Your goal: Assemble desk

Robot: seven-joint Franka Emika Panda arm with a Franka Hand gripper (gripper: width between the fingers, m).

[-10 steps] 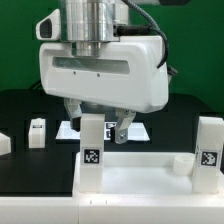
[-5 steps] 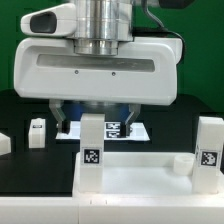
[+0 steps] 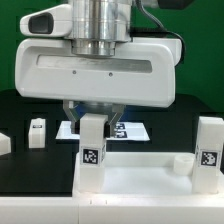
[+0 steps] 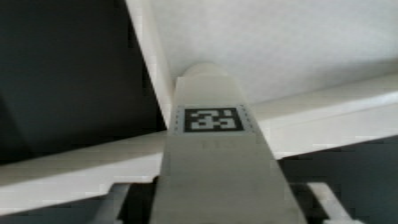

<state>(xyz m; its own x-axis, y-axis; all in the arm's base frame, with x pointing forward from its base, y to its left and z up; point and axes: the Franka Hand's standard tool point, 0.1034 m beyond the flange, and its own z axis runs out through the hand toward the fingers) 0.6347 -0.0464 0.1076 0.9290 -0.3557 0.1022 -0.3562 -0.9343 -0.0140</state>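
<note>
As fingers (image 3: pixel 72 110) flank leg (image 3: pixel 92 140), another (image 3: pixel 209 150) stands apart.

A white leg (image 4: pixel 217 165) fills the middle, its black-and-white tag (image 4: pixel 215 119) facing the camera near its far end. The jaws flank its near end; contact is unclear. Behind lie the white desk top (image 4: pixel 285 45) and the dark worktop (image 4: pixel 63 80).

Upright leg (image 3: pixel 93 140) between the jaws, second upright leg (image 3: pixel 210 150) well apart toward the exterior view's right, small white cup on the desk top (image 3: pixel 140 185) between them, free room above it.
</note>
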